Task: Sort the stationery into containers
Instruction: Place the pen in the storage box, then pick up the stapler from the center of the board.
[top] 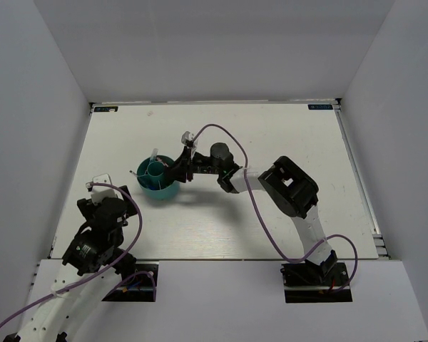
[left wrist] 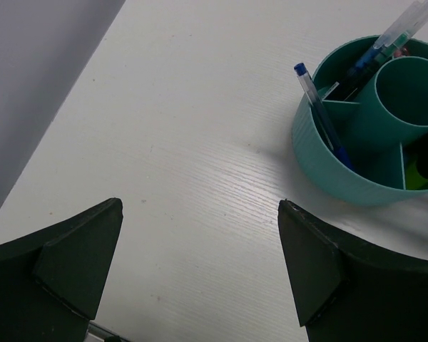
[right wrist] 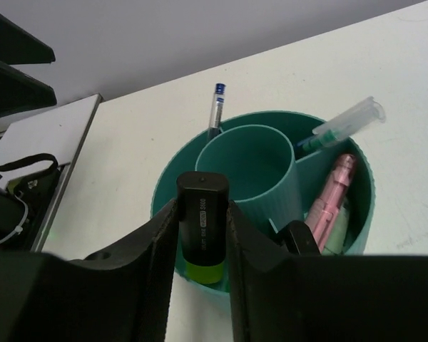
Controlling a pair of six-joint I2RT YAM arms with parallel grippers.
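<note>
The round teal organiser [top: 159, 182] stands left of the table's middle; it also shows in the left wrist view [left wrist: 342, 171] and the right wrist view [right wrist: 353, 185]. My right gripper [right wrist: 202, 235] is shut on a black-green highlighter [right wrist: 202, 221], held upright over the organiser's near compartment. Inside are blue pens [left wrist: 327, 117], a clear pen [right wrist: 342, 122], a pink item [right wrist: 327, 203] and another black highlighter cap [right wrist: 299, 239]. My left gripper [left wrist: 200, 263] is open and empty over bare table, near-left of the organiser.
White walls enclose the table [top: 271, 142] on three sides. The right arm [top: 285, 189] stretches across the table's middle toward the organiser. The left arm [top: 100, 228] sits near the front left edge.
</note>
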